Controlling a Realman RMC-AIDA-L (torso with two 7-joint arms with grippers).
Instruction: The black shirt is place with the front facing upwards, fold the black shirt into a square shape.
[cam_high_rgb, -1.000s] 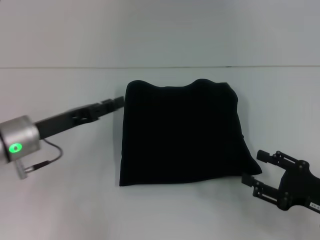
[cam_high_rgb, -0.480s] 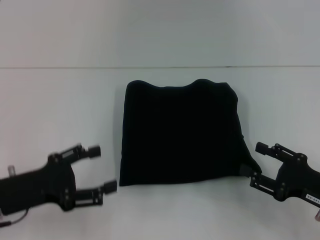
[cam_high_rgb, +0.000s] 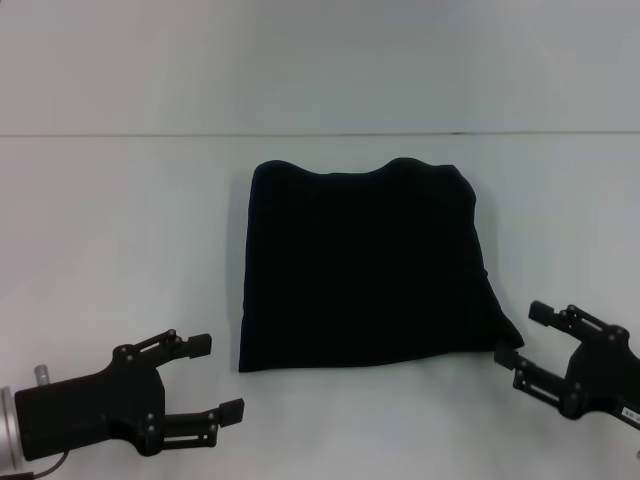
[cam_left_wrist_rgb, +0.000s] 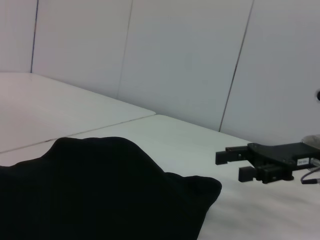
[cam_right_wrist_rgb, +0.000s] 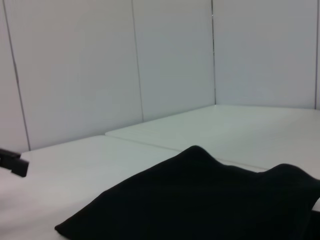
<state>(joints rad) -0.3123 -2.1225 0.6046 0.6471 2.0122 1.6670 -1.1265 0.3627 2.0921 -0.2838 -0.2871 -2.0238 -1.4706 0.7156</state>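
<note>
A wide white desk (cam_high_rgb: 120, 250) fills nearly the whole head view, matte and bare-looking, with a thin seam running straight across it near its far edge. Behind the desk, both wrist views show a room wall of pale flat panels (cam_left_wrist_rgb: 185, 55) split by narrow vertical joints.

The black shirt (cam_high_rgb: 365, 270) lies flat at the middle of the desk, folded into a roughly square block with no lettering or label showing. Its far edge is wavy, with two soft humps, and its near right corner flares out into a small point toward the desk's near right corner. The cloth looks smooth, with only faint creases.

The left gripper (cam_high_rgb: 206, 377) sits by the near left corner of the desk, apart from the shirt's near left corner, its two fingers spread wide and holding nothing. The right gripper (cam_high_rgb: 521, 340) sits by the near right corner, its fingers likewise parted and empty; the lower fingertip lies just beside the shirt's flared corner, and whether it touches the cloth cannot be told.
</note>
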